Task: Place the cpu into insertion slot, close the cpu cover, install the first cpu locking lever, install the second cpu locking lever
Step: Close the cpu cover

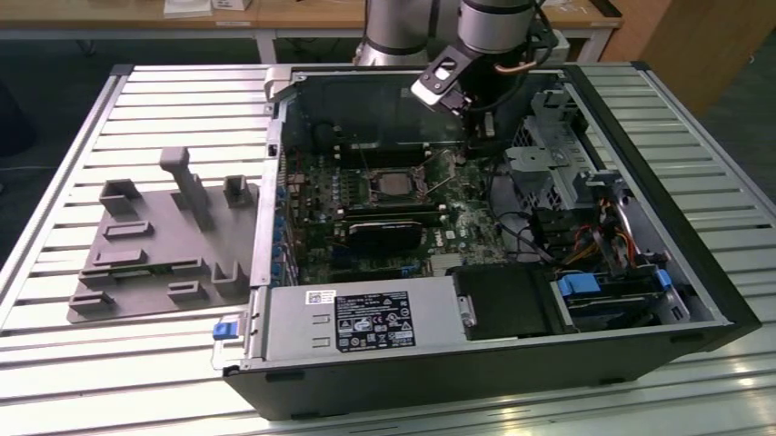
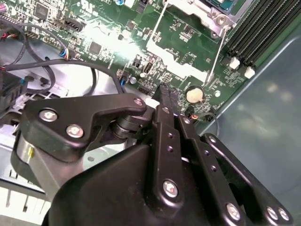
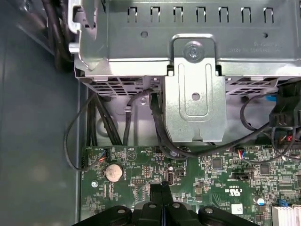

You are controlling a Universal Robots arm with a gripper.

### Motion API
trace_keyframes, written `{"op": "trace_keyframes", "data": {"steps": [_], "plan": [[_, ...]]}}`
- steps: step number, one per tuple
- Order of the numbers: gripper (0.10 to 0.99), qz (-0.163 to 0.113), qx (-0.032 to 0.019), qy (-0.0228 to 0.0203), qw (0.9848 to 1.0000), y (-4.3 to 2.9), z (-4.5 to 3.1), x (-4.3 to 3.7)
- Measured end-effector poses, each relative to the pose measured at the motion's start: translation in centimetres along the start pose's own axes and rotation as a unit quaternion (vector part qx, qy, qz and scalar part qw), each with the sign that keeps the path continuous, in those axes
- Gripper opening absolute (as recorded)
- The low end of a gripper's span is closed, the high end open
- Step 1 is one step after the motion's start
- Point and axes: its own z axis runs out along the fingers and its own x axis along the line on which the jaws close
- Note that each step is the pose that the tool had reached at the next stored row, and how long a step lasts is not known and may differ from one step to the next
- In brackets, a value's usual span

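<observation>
The insertion slot (image 1: 391, 182) sits on the green board inside the open computer case. The silver cpu cover (image 2: 207, 14) lies flat over it, and a grey square that looks like the cpu (image 1: 392, 183) shows through its cut-out centre. Two thin wire locking levers (image 2: 217, 52) (image 2: 156, 23) run beside the socket; I cannot tell whether they are latched. My gripper (image 1: 471, 145) hangs low over the board to the exterior view's right of the socket. It is shut with nothing between its fingers, and both wrist views show the black tips (image 2: 167, 94) (image 3: 162, 188) pressed together near a coin battery (image 3: 113, 172).
A metal drive cage (image 3: 193, 80) and black cables (image 3: 160, 132) stand close beyond the fingertips. Long memory slots (image 2: 263, 28) lie past the socket. A black card (image 1: 388, 232) and the power supply (image 1: 363, 318) fill the case's nearer part. A grey fixture tray (image 1: 158, 245) rests on the slatted table.
</observation>
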Motion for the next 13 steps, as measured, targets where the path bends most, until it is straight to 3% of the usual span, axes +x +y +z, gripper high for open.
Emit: {"op": "trace_keyframes", "data": {"steps": [13], "plan": [[0.106, 0.0, 0.0186, -0.0006, 0.9998, -0.1, 1.99, -0.01]]}}
